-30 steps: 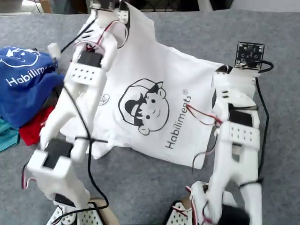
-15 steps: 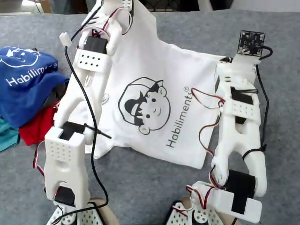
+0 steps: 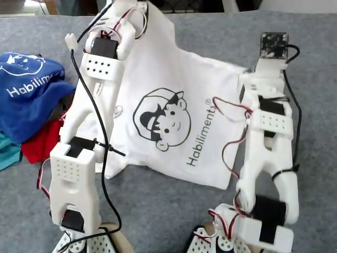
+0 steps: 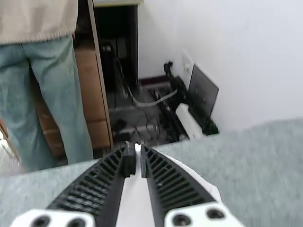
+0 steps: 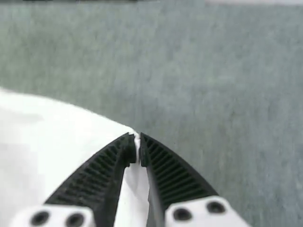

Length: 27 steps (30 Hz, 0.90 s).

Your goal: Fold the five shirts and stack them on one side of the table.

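A white shirt (image 3: 174, 74) printed with a cartoon face is held with its far part raised off the grey table (image 3: 163, 211), between the two arms; its far corner, at the table's back edge, is pinched by the left gripper (image 4: 134, 152), whose fingers (image 4: 163, 182) are pressed together on the white cloth; the corner on the right side is gripped likewise by the right gripper (image 5: 138, 142), its fingers (image 5: 102, 170) closed with only a thin fold of fabric between the tips. A blue shirt (image 3: 26, 92) is heaped at the table's left edge, laid over a red shirt (image 3: 39, 145) and a teal shirt (image 3: 6, 150); the heap is found near the white shirt's left side.
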Each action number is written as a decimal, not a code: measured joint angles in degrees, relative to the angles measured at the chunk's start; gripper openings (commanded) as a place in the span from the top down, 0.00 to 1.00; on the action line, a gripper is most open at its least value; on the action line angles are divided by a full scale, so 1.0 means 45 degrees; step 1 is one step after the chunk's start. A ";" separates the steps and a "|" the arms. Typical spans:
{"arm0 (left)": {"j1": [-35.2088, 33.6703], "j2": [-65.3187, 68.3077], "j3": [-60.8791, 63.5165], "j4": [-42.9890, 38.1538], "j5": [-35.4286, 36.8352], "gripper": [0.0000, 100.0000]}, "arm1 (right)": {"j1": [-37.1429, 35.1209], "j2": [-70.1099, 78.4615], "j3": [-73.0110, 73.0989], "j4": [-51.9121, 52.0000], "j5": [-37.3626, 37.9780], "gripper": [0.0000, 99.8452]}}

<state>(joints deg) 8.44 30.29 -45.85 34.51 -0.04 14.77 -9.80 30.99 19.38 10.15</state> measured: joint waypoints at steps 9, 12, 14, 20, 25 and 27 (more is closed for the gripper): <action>0.0000 0.0078 -0.1231 -0.0977 -0.0527 0.97 | 0.0254 0.3380 -0.3712 -0.1485 -0.0781 0.98; 0.0000 0.0078 -0.1231 -0.1231 -0.0664 0.97 | 0.0274 0.4571 -0.4923 -0.1485 -0.0781 0.99; 0.0000 0.0313 -0.1231 -0.1543 -0.0742 0.97 | 0.0293 0.5099 -0.5314 -0.1485 -0.0801 0.99; 0.0000 0.1856 -0.1621 -0.2442 -0.1368 0.97 | 0.0274 0.5275 -0.5333 -0.1602 -0.0801 0.99; 0.0000 0.2891 -0.3419 -0.2305 -0.1465 0.97 | 0.0274 0.6408 -0.6564 -0.2286 -0.0801 0.99; 0.0000 0.3165 -0.4063 -0.1875 -0.1465 0.97 | 0.0274 0.7092 -0.7267 -0.2286 -0.0801 0.99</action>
<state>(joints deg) 8.44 44.53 -64.13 26.07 -6.64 16.00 22.11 -1.71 9.10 6.55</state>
